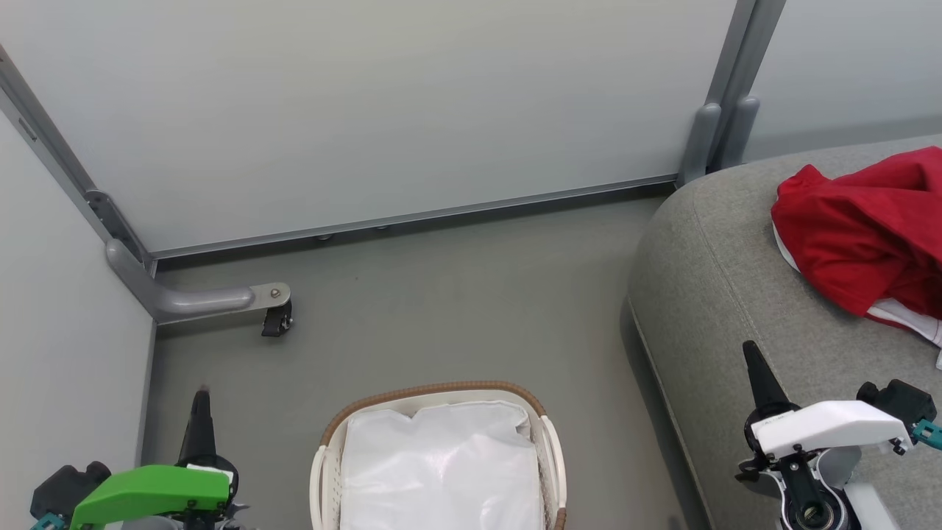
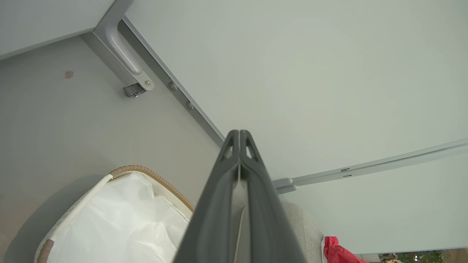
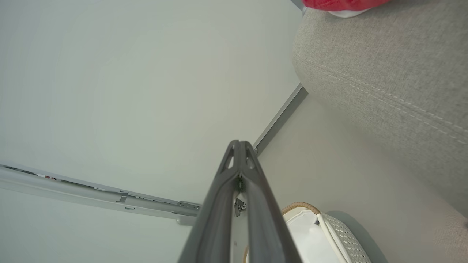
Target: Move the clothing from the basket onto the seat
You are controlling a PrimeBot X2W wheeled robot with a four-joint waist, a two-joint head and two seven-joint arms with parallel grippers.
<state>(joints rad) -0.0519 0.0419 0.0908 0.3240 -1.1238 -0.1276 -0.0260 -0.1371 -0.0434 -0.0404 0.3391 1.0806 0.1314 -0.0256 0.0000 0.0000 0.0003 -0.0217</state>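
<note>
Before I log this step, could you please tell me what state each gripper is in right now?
Left gripper: shut, holding nothing.
Right gripper: shut, holding nothing.

The red clothing point(image 1: 857, 235), trimmed in white, is seen crumpled in a heap on the grey woven seat point(image 1: 706, 294), set back from its rounded corner. The white perforated basket point(image 1: 441, 388), brown-rimmed, is stood upright on the floor point(image 1: 441, 294) beside the seat's edge, with its white liner point(image 1: 441, 471) seen inside.
</note>
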